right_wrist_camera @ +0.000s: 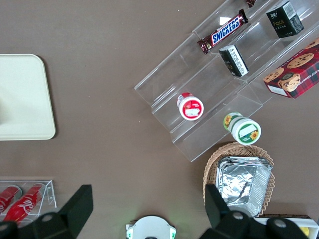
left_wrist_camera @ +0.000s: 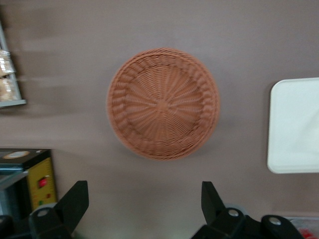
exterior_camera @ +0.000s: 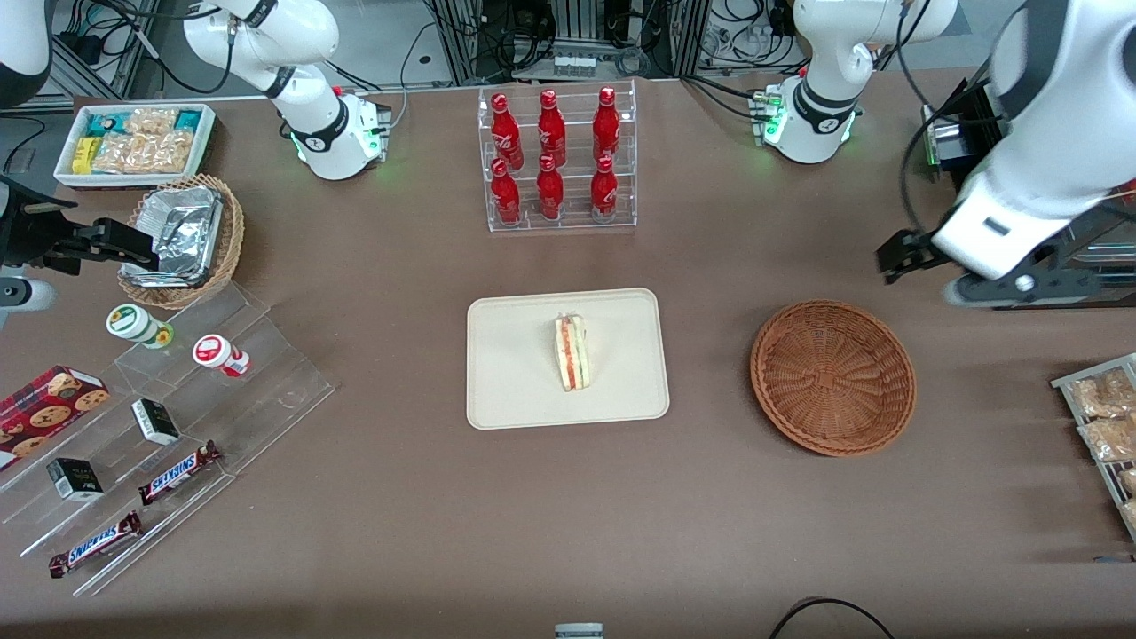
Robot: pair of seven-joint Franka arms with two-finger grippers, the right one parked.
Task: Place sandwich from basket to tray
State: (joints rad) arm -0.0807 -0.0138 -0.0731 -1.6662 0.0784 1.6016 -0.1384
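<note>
Front view: nearest the camera, two Snickers bars lie on clear stepped shelves toward the parked arm's end of the table, with small black boxes and a red cookie box on the steps above them. At the working arm's end, a rack of snack packets sits at the table edge. Midway across the brown table, the sandwich lies on the cream tray, its red and green filling stripe facing up, roughly at the tray's centre. Beside the tray, toward the working arm's end, the reddish-brown basket sits apart from it with nothing inside. Farther from the camera than the basket and raised above the table, the left gripper hangs clear of basket, tray and sandwich. The left wrist view shows its two black fingers spread wide with nothing between them, the basket below and a corner of the tray beside it. Farther still, a tan basket lined with foil and two small round tubs sit toward the parked arm's end. Farthest from the camera stand six red bottles in a clear rack and a white box of snack packets.
</note>
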